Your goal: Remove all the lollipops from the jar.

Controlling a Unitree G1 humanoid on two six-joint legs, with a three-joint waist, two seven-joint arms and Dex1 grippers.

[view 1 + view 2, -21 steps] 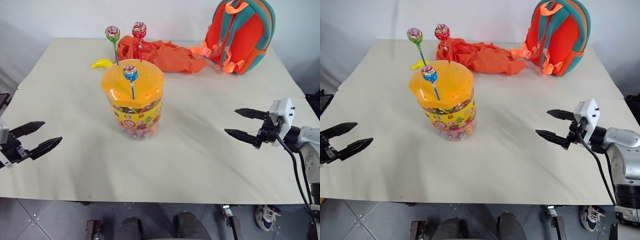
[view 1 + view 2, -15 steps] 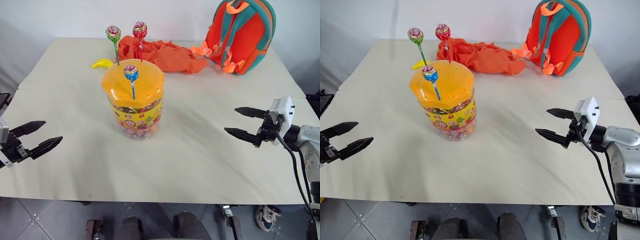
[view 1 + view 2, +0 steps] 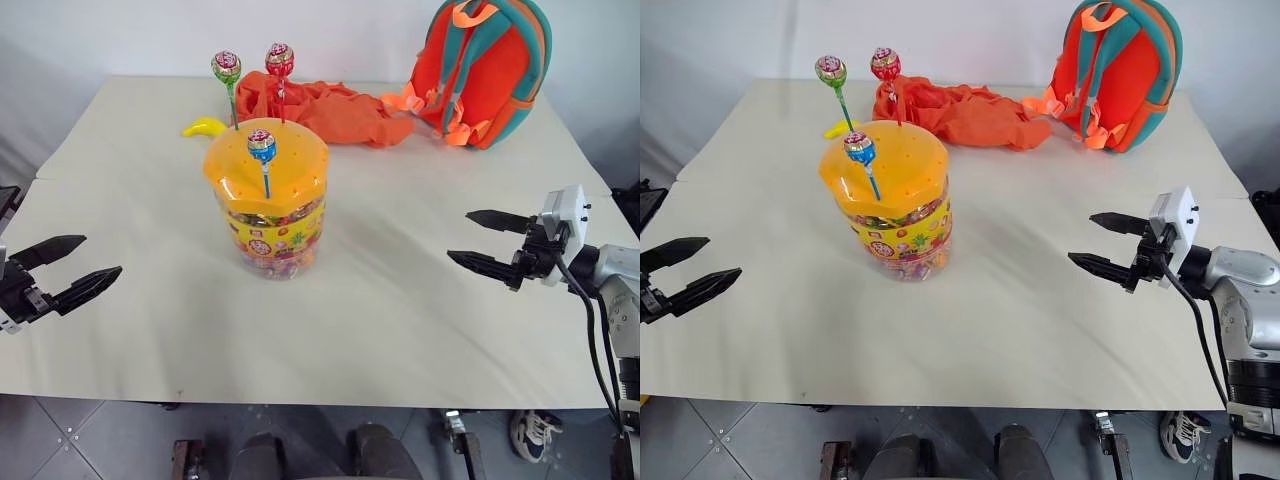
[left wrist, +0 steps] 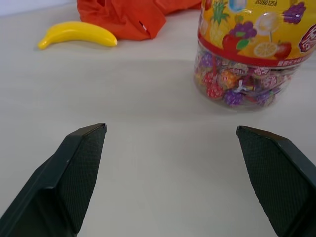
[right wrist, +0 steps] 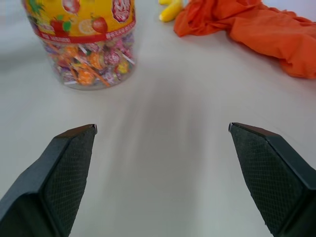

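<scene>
Three lollipops [image 3: 262, 150], green, blue, red, upright in jar [image 3: 268, 205] lid between wide-open, empty left gripper [image 3: 62, 270] and right gripper [image 3: 480, 241]: likely light, stiff, thin-sticked; pinch stick under ball.

The jar [image 3: 266, 205] stands upright on the table [image 3: 400, 330], three lollipops [image 3: 261, 146] stuck in its orange lid (green and red at the back, blue in front). Behind it lie a banana [image 3: 203, 127], an orange cloth [image 3: 325, 110] and a backpack [image 3: 482, 70]. The left gripper [image 3: 66, 268] and right gripper [image 3: 480, 240] hover spread wide, well apart from the jar.
</scene>
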